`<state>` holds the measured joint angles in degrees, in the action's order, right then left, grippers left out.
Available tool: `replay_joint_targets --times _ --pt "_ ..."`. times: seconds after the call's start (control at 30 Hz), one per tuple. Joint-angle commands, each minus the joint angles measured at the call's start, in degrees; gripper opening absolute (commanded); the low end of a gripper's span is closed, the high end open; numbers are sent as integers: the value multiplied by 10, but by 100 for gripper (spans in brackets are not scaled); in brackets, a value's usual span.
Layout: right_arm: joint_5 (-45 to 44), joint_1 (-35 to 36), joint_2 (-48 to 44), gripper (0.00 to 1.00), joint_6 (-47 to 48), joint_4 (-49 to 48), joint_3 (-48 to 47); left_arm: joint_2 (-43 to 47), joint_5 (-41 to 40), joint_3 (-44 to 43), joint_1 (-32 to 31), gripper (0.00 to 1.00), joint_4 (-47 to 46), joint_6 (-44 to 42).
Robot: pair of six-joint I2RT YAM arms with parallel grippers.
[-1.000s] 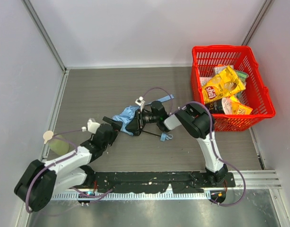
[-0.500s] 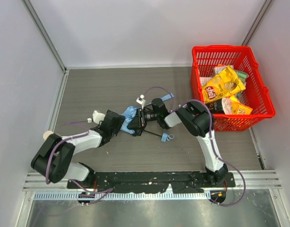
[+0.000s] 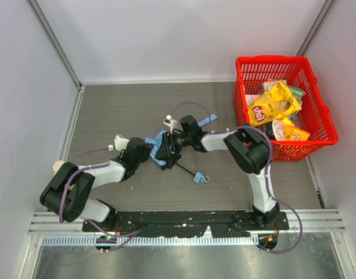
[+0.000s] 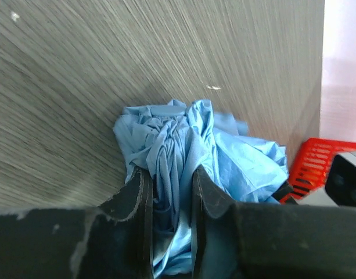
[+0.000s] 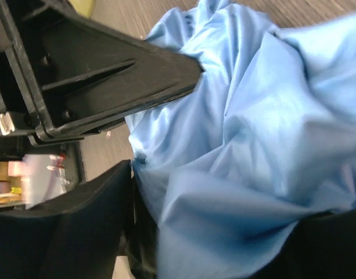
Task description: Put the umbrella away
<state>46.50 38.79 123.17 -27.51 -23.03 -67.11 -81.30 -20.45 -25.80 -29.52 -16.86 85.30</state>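
The umbrella (image 3: 159, 139) lies crumpled mid-table as a bunch of light sky-blue fabric. Its thin black shaft (image 3: 186, 168) runs down-right to the small blue handle (image 3: 199, 176). My left gripper (image 3: 150, 152) comes in from the left and is shut on a fold of the fabric (image 4: 172, 145), which is pinched between its two black fingers (image 4: 137, 197). My right gripper (image 3: 169, 146) meets the bundle from the right. Its jaws stand wide, with the fabric (image 5: 241, 116) bulging between them, and its own gripper point (image 5: 224, 197) lies on cloth. The ribs are hidden.
A red basket (image 3: 270, 58) holding snack bags (image 3: 273, 104) stands at the back right. A loose blue strap (image 3: 208, 120) lies just behind the right gripper. A pale round disc (image 3: 58, 166) sits by the left wall. Grey walls close in the table.
My left gripper reached the fabric and closed on it. My right gripper's jaws widened, and it shifted slightly left and back. The handle slid a little toward the front.
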Motion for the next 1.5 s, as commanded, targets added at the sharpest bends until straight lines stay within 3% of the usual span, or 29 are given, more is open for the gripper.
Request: replay_joint_targets --times 0.0,0.23,0.4,0.5,0.57,0.63,0.7,0.73,0.8,0.83,0.87,0.97,1.03,1.1,1.13,1.27,1.47 --pt "-156 23 -88 74 113 170 6 -6 56 22 -14 0 113 -28" --pt "-316 109 -153 77 246 211 6 16 57 20 -14 0 151 -5" --pt "-495 197 -180 79 299 131 62 24 50 9 -14 0 191 9" --pt "-579 241 -151 79 313 124 57 13 61 2 -15 0 203 25" --pt "-694 260 -116 78 318 127 48 11 69 0 -15 0 207 32" --pt "-793 266 -88 71 310 134 44 20 69 2 -15 0 215 37" --pt "-826 263 -74 52 298 113 62 34 67 13 -15 0 206 43" --pt "-821 260 -71 34 292 102 77 41 66 19 -15 0 200 45" --pt "-787 249 -60 17 280 97 89 55 61 27 -14 0 188 38" --pt "-745 244 -52 4 275 98 90 62 59 30 -15 0 180 31" --pt "-726 234 -49 1 276 99 92 71 57 36 -15 5 172 22" --pt "-564 207 -42 1 258 83 103 95 48 54 -15 45 146 9" --pt "-433 174 -42 1 237 66 115 110 42 64 -14 64 139 -3" --pt "-320 141 -40 1 213 45 123 112 40 62 -13 92 142 -21" --pt "-292 118 -36 1 203 36 124 109 43 58 -12 99 146 -28" --pt "-75 67 -7 1 122 -2 109 85 45 46 -11 100 157 -36" --pt "74 36 37 1 -2 -147 99 25 26 25 -9 100 140 -39"
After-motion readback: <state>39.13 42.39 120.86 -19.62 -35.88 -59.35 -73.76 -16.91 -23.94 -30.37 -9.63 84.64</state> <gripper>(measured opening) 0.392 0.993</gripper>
